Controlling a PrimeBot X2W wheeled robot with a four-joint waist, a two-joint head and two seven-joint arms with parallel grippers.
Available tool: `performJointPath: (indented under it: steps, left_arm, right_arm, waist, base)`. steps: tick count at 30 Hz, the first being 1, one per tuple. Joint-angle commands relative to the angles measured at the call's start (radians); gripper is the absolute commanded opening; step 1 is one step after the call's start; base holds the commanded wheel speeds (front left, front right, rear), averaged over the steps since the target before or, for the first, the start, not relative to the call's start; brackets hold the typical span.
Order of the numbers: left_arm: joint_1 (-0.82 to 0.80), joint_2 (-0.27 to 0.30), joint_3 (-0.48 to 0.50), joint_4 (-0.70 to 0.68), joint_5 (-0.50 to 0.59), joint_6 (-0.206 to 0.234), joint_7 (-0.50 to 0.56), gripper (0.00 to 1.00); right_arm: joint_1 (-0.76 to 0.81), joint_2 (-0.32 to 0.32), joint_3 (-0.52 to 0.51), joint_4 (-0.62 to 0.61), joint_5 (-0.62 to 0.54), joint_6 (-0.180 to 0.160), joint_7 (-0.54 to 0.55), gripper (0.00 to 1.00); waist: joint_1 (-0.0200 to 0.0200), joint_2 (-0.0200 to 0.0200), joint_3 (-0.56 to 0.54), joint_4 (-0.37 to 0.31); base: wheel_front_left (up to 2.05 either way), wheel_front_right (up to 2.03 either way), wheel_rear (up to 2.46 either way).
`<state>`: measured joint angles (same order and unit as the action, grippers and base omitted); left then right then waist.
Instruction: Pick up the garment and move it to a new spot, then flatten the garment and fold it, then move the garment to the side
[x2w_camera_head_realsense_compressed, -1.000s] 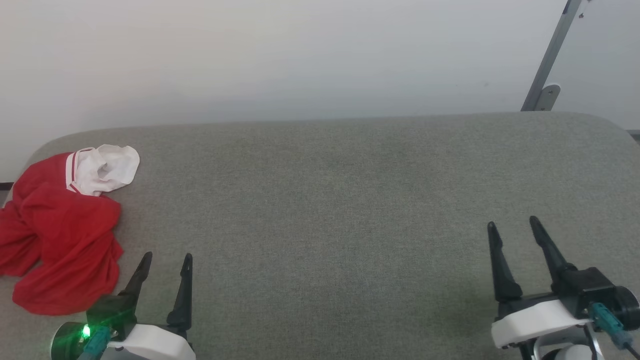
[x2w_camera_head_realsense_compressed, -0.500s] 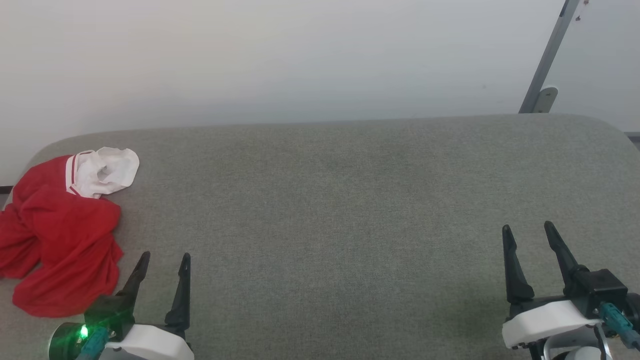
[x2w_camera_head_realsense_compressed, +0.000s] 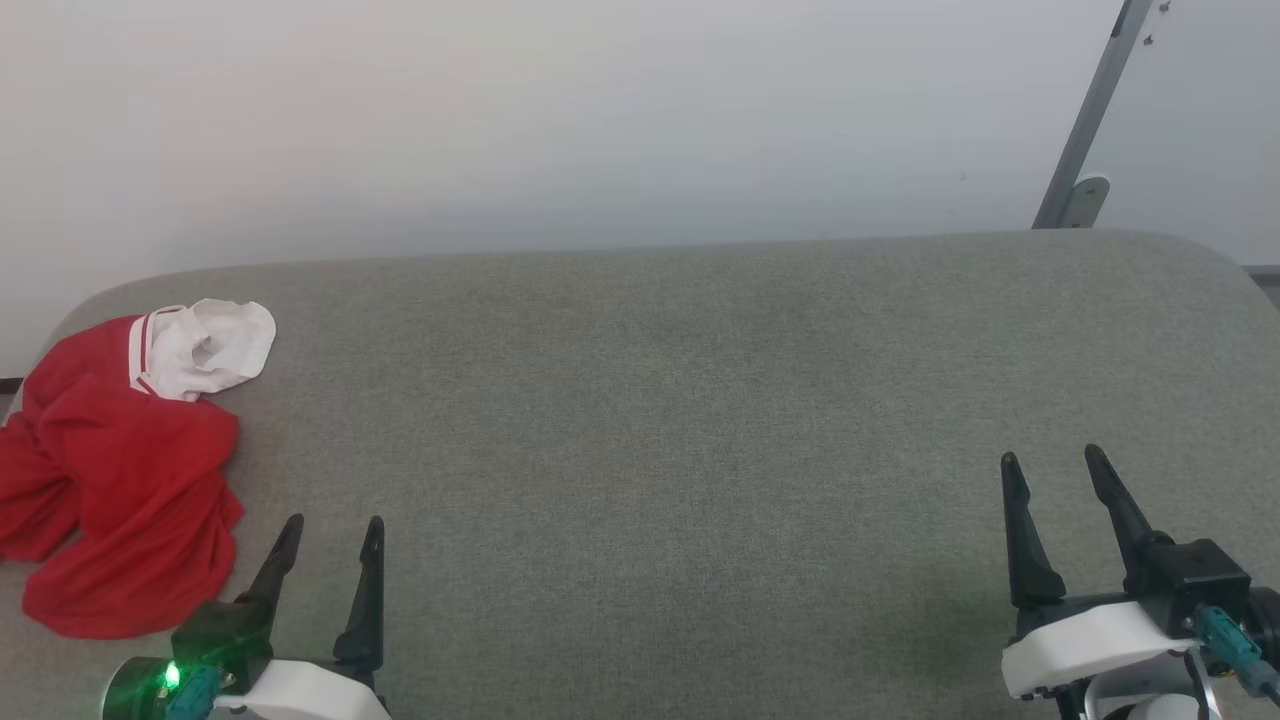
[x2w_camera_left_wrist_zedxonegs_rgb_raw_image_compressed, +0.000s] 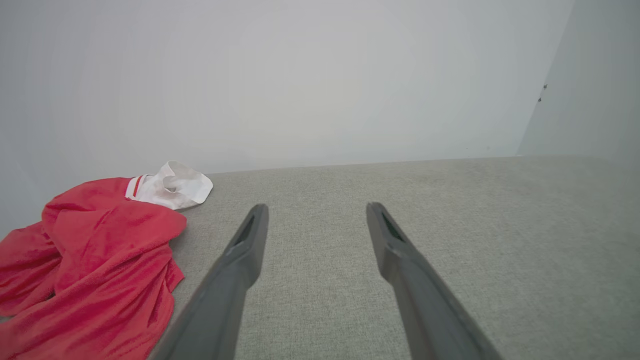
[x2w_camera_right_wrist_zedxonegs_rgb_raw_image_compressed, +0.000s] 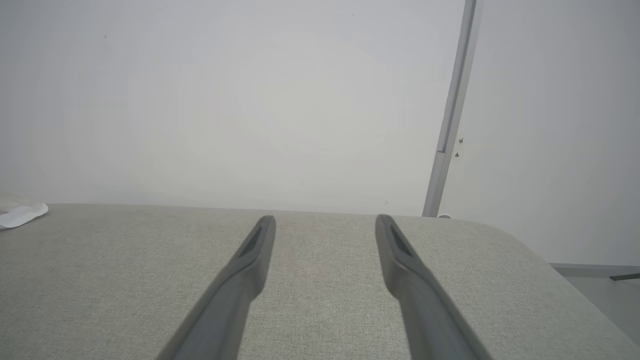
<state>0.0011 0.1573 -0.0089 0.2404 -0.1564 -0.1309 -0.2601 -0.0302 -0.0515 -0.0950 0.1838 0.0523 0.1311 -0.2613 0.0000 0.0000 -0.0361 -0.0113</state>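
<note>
The garment (x2w_camera_head_realsense_compressed: 120, 500) lies crumpled in a red heap at the far left edge of the grey table (x2w_camera_head_realsense_compressed: 660, 420), a white red-striped sleeve (x2w_camera_head_realsense_compressed: 210, 345) sticking out at its back. Its number and lettering are hidden in the folds. My left gripper (x2w_camera_head_realsense_compressed: 333, 522) stands open just right of the heap's near end, nothing between its fingers. The left wrist view has the garment (x2w_camera_left_wrist_zedxonegs_rgb_raw_image_compressed: 100, 260) left of the open left gripper (x2w_camera_left_wrist_zedxonegs_rgb_raw_image_compressed: 316, 207). My right gripper (x2w_camera_head_realsense_compressed: 1050, 456) is open and empty at the near right. The right wrist view shows it (x2w_camera_right_wrist_zedxonegs_rgb_raw_image_compressed: 325, 218) over bare cloth, the sleeve (x2w_camera_right_wrist_zedxonegs_rgb_raw_image_compressed: 20, 214) at far left.
A white wall runs close behind the table. A slanted grey metal post (x2w_camera_head_realsense_compressed: 1085, 140) rises past the back right corner. The table's corners are rounded, and floor (x2w_camera_right_wrist_zedxonegs_rgb_raw_image_compressed: 605, 295) shows beyond its right end.
My right gripper has shifted a little to the right and toward the near edge. The head view has moved slightly. The garment and left gripper have stayed put.
</note>
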Motion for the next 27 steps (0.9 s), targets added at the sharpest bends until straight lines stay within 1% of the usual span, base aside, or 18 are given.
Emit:
performJointPath:
  steps: [1, 27]
  left_arm:
    - [0.006, -0.004, 0.003, -0.004, 0.002, 0.001, -0.007, 1.00]
    - [0.018, -0.008, 0.006, -0.018, -0.001, 0.001, -0.007, 1.00]
  right_arm:
    - [-0.002, 0.001, 0.002, -0.003, -0.002, -0.001, -0.005, 1.00]
    - [0.006, 0.001, 0.016, -0.013, 0.004, -0.001, -0.005, 1.00]
  waist:
    - [0.0000, 0.0000, 0.000, 0.000]
    - [0.0000, 0.0000, 0.003, 0.005]
  base:
    - [0.00, 0.00, 0.00]
    - [0.00, 0.00, 0.00]
